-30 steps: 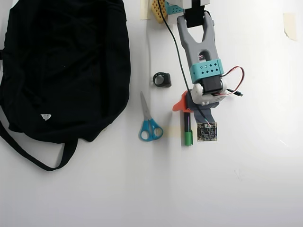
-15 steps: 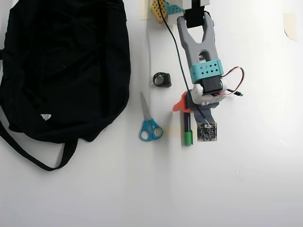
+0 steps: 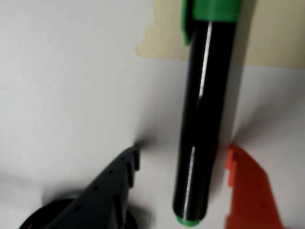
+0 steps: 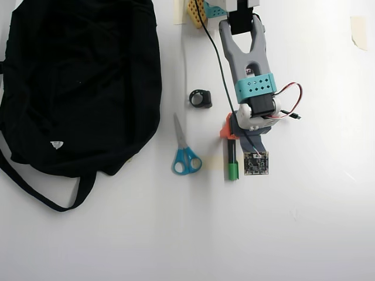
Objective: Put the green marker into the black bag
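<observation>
The green marker [image 4: 232, 159] lies on the white table, its black barrel running toward the arm and its green cap [image 3: 209, 9] pointing away. My gripper [image 4: 233, 137] hangs over the barrel's rear end and is open. In the wrist view the marker [image 3: 200, 124] sits between the dark grey finger [image 3: 112, 183] and the orange finger [image 3: 245, 186] of the gripper [image 3: 182, 151]. The orange finger is nearly against the barrel, and a gap remains on the grey side. The black bag [image 4: 76, 82] lies far to the left in the overhead view, with its strap [image 4: 35, 190] trailing below.
Blue-handled scissors [image 4: 184, 153] lie between the bag and the marker. A small black object [image 4: 200, 98] sits above them. A strip of tan tape [image 3: 162, 33] is stuck to the table under the marker's cap. Another piece of tape [image 4: 358, 29] is at the top right.
The orange finger has swung in toward the marker, narrowing the gripper. The arm, marker, bag and scissors have stayed in place.
</observation>
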